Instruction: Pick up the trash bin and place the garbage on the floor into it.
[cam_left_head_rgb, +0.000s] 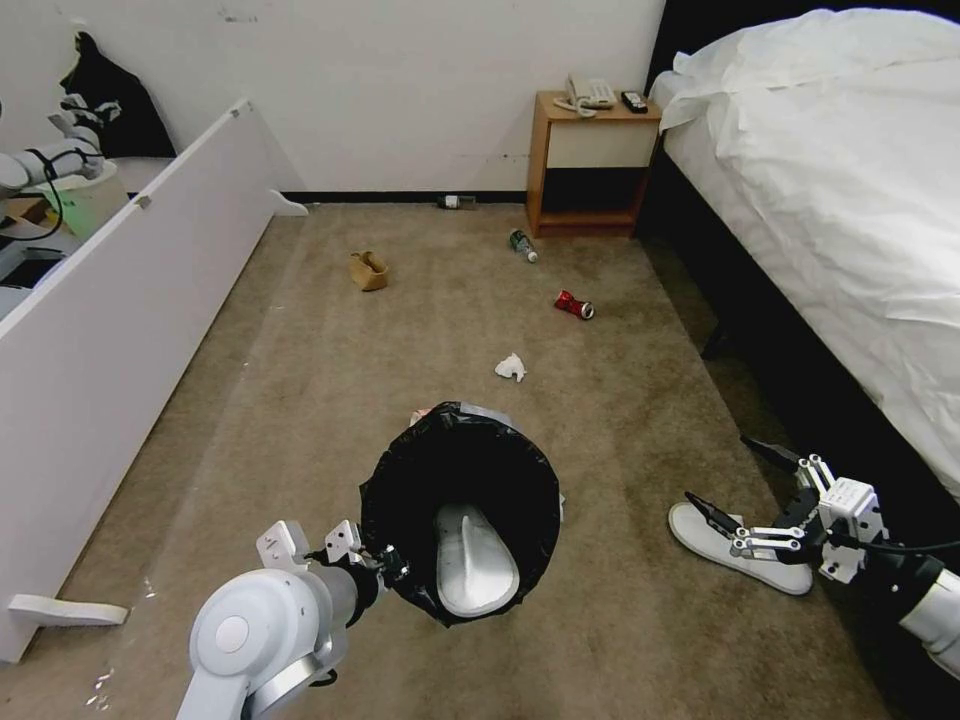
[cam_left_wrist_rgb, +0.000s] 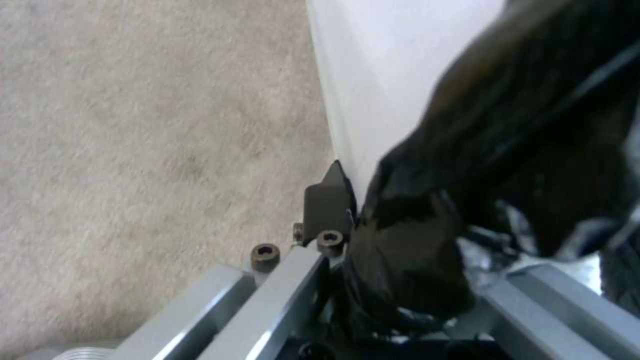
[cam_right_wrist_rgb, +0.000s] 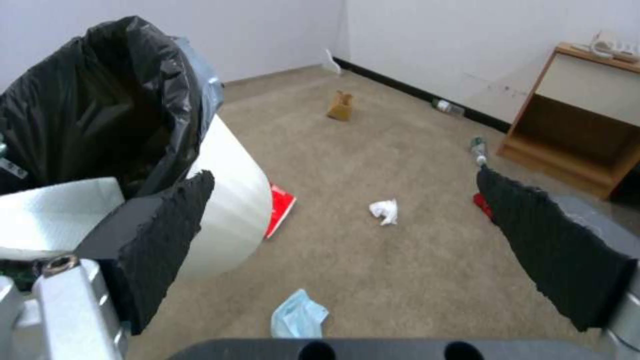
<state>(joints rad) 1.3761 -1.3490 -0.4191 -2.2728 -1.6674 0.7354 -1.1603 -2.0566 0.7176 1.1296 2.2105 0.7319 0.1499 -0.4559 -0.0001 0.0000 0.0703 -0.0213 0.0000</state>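
- A wooden nightstand stands against the far wall, just beside the bed — its lower shelf is open and dark.
- A pale telephone sits on top of the nightstand, with a small black remote next to it.
- A bed covered in a rumpled white sheet runs along the right side of the room, on a dark base.
- A long white panel stands on edge along the left — flat white feet stick out at its ends.
- A white wall with a dark baseboard closes off the back.
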